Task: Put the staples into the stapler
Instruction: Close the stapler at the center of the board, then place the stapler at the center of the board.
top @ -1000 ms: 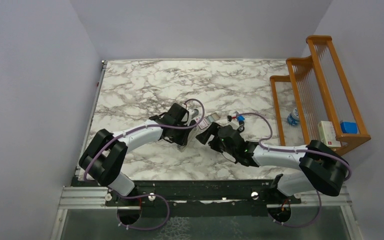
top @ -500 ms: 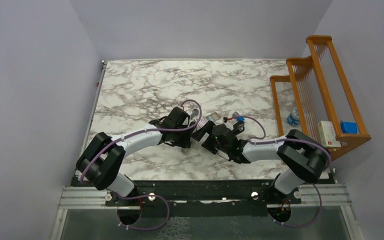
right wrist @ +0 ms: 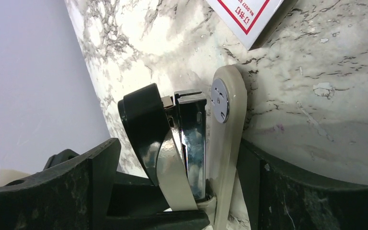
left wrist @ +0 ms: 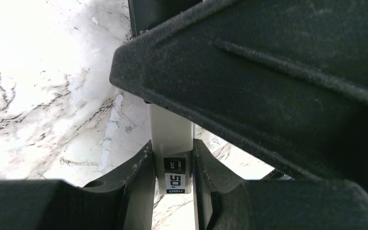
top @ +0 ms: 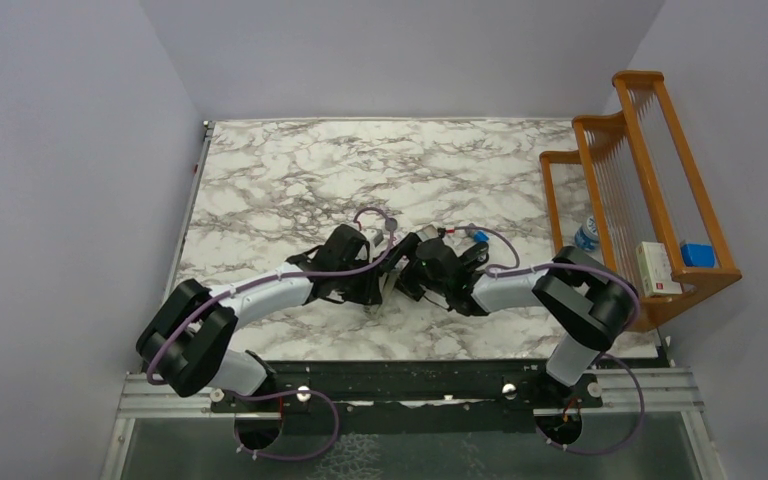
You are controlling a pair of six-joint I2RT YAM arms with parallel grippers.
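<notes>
The left jaws are clamped on the beige stapler (left wrist: 170, 129); the right jaws are open at its riveted end, at mid-bench (top: 290, 180). Its chrome magazine (right wrist: 194, 143) and a white-and-red box (right wrist: 242, 14) are shown by the right wrist view; staples cannot be made out.

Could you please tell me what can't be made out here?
Staples: none seen in any view; the stapler shows its chrome channel only side-on in the right wrist view, inside hidden.
Top view: the left hand and right hand mostly cover the stapler.
Left wrist view: a dark shape blocks the upper right of the frame.
Box: cut off by the right wrist view's top edge.
</notes>
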